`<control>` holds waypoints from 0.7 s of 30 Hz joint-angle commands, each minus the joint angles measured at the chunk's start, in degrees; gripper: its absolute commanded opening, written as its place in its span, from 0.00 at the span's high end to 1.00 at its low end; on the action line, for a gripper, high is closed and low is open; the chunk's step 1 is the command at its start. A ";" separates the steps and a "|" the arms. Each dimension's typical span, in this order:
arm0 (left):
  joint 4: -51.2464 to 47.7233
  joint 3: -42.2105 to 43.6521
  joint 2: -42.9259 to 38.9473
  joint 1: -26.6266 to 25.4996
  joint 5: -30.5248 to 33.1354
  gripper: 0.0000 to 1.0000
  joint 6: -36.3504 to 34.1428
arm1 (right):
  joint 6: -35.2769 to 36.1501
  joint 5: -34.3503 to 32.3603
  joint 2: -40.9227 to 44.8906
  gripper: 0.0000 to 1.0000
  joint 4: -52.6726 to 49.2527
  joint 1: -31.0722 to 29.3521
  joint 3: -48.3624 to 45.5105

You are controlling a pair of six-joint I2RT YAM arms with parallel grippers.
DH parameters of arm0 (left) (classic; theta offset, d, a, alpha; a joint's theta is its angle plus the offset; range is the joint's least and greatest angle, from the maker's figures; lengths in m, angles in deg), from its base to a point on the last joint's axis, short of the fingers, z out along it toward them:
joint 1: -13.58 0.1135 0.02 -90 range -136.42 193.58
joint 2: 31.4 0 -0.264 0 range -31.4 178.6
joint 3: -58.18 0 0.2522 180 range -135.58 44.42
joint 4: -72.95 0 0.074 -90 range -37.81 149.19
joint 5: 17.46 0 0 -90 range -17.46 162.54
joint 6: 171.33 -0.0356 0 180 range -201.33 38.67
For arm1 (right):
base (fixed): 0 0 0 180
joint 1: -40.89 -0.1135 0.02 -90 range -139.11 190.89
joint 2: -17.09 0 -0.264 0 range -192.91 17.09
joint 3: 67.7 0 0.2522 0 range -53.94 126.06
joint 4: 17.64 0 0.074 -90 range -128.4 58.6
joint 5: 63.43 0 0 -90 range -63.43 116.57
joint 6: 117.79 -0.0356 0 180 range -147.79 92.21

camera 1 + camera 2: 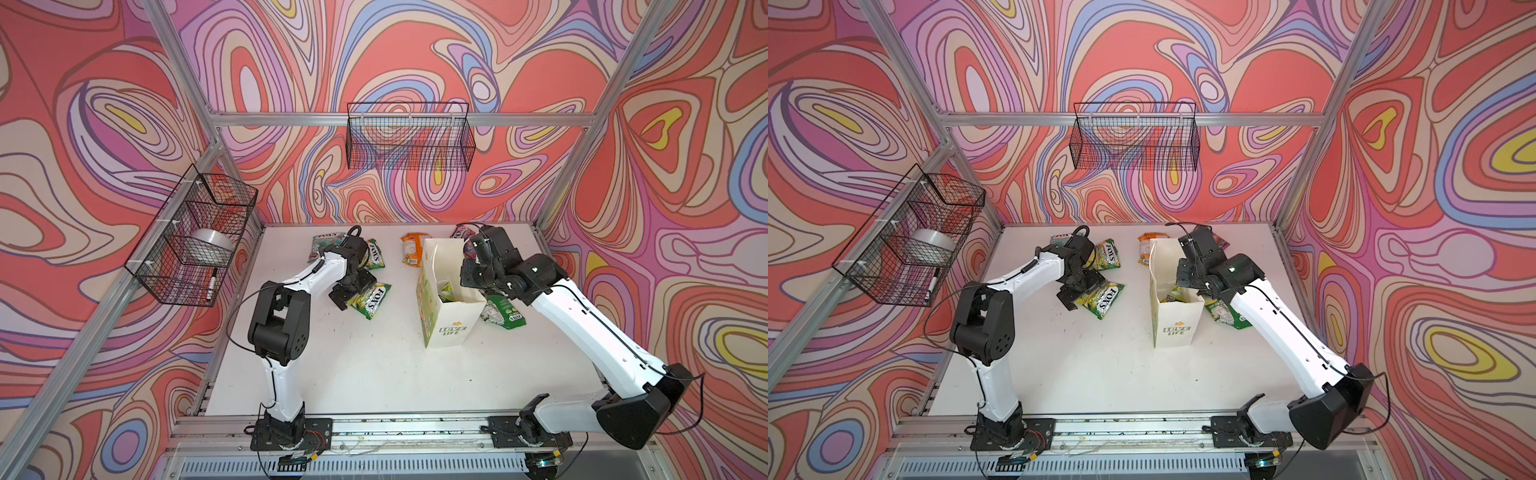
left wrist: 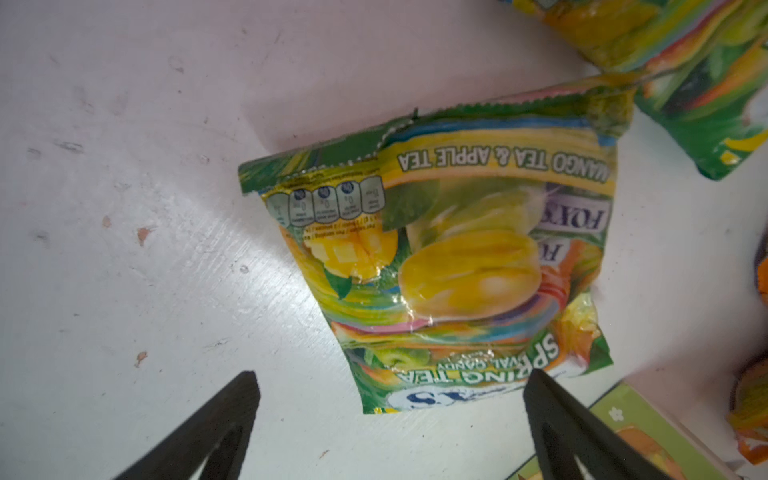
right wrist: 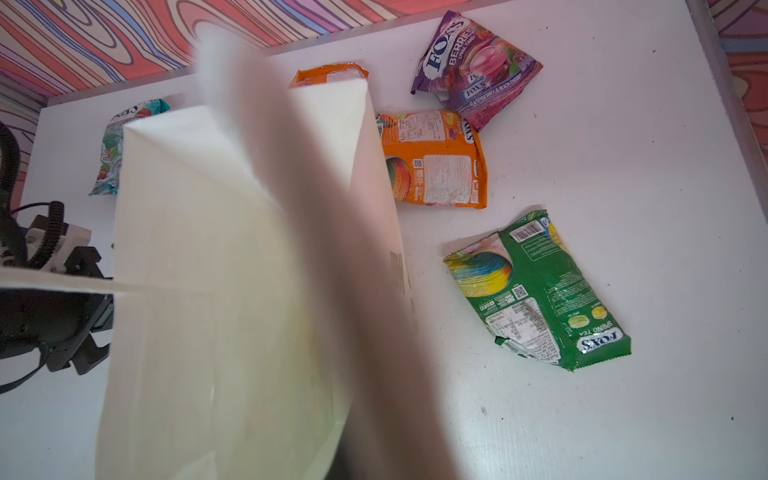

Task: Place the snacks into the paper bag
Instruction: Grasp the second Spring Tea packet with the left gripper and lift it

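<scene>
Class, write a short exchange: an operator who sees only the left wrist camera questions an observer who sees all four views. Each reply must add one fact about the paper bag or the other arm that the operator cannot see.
Operator: I see a mango tea pouch just ahead of my open left hand. Is the paper bag ready?
Observer: Yes. In both top views the paper bag stands upright with its mouth open, and one snack is already inside.
Operator: Where is the right hand?
Observer: The right hand is shut at the bag's rim. Whether it pinches the paper, I cannot tell.
</scene>
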 commanded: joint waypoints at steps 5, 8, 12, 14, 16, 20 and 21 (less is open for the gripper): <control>-1.24 -3.51 7.31 -0.05 1.34 0.00 4.11 | -0.60 1.94 1.33 1.00 0.62 -0.35 -1.70; 1.61 -1.85 8.22 -0.04 0.10 0.00 3.96 | -0.71 2.05 1.61 1.00 0.76 -0.35 -1.84; 5.56 2.25 7.67 0.21 -0.94 0.00 4.84 | -0.81 2.18 1.84 1.00 0.85 -0.35 -2.14; 7.03 3.96 6.65 0.45 -0.52 0.05 5.04 | -0.73 2.12 2.01 1.00 0.77 -0.35 -2.22; 8.58 5.29 5.62 0.90 0.06 0.14 4.74 | -0.68 2.20 2.14 1.00 0.76 -0.35 -2.19; 10.26 6.24 4.21 1.82 0.45 0.32 2.59 | -0.64 2.41 2.44 1.00 0.85 -0.35 -2.40; 10.28 6.19 3.90 2.09 0.51 0.35 1.97 | -0.69 2.25 2.44 1.00 0.73 -0.35 -2.40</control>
